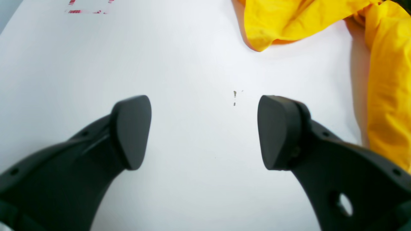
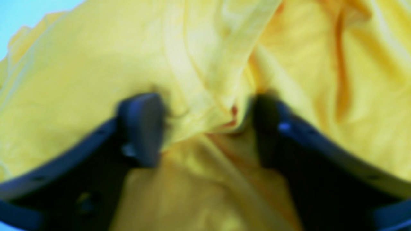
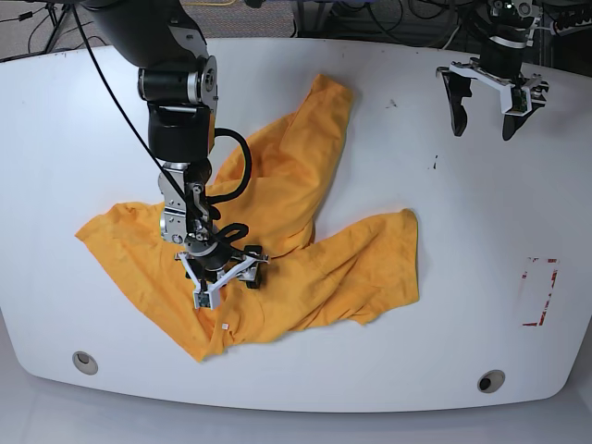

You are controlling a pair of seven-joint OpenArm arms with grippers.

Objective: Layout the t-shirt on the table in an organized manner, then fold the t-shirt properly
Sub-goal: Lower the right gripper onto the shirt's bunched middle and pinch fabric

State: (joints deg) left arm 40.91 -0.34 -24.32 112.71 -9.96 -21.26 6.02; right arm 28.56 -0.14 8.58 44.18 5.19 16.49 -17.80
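The orange-yellow t-shirt [image 3: 314,185] lies crumpled and twisted across the middle and left of the white table [image 3: 388,370], with a small white label [image 3: 225,326] near its front. My right gripper [image 3: 227,285] is down on the shirt's lower left part. In the right wrist view it [image 2: 205,128] is open, with a bunched fold of the shirt [image 2: 80,64] between its spread fingers. My left gripper [image 3: 483,131] hangs open and empty over bare table at the back right. In the left wrist view it [image 1: 205,131] has the shirt [image 1: 289,19] ahead and to its right.
A red-taped rectangle [image 3: 539,291] marks the table's right side and also shows in the left wrist view [image 1: 86,6]. Two grey grommet holes [image 3: 84,362] [image 3: 491,380] sit near the front edge. Small dark marks [image 1: 234,96] dot the table. Cables run behind the back edge.
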